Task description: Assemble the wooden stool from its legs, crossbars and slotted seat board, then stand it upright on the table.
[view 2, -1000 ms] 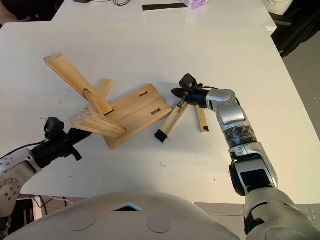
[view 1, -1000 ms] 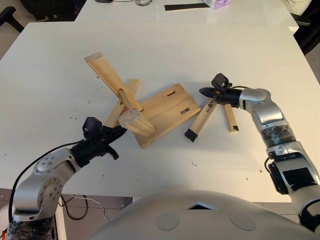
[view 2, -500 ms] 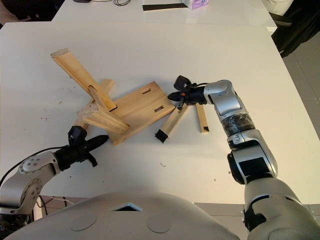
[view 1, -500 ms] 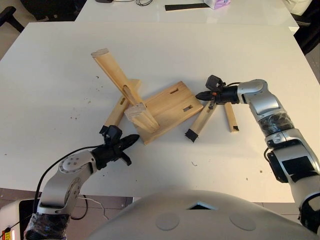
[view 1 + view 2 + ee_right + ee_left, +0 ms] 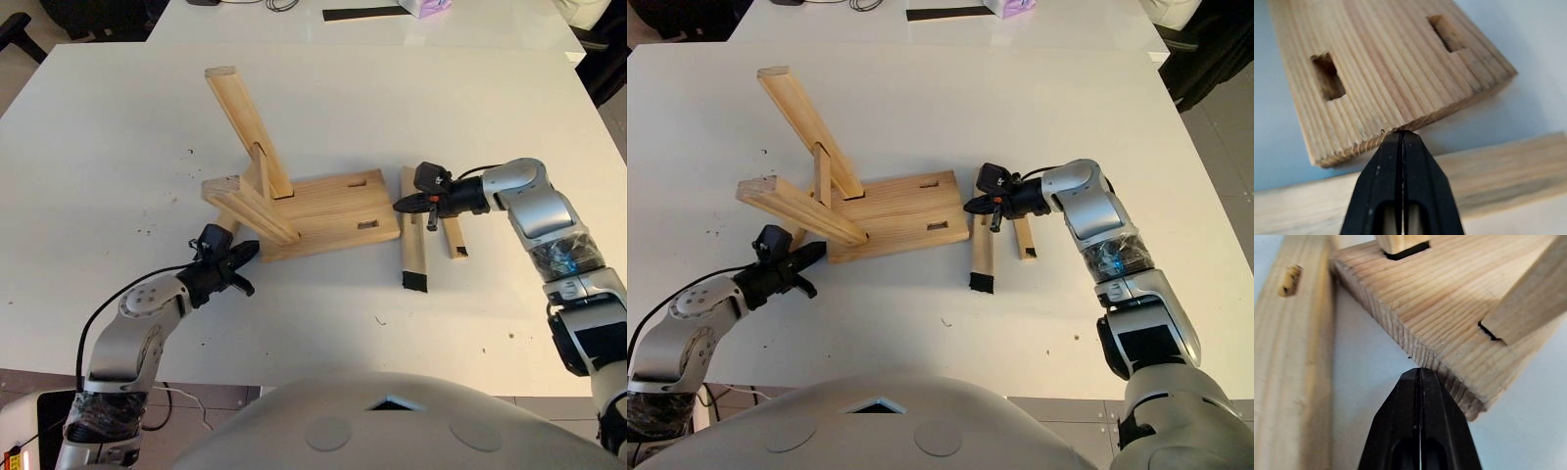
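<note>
We hold our left gripper (image 5: 1420, 375) pinched shut on nothing, its tip against the seat board's (image 5: 338, 201) left corner. The board rests on the table (image 5: 118, 108). Two legs (image 5: 245, 122) are plugged into the board's left half and stick up and out leftward. Two slots (image 5: 362, 203) near its right end stand empty. Our right gripper (image 5: 1402, 135), likewise closed and empty, touches the board's right edge. A loose leg (image 5: 412, 235) lies just right of the board, with a short crossbar (image 5: 452, 238) beside it.
</note>
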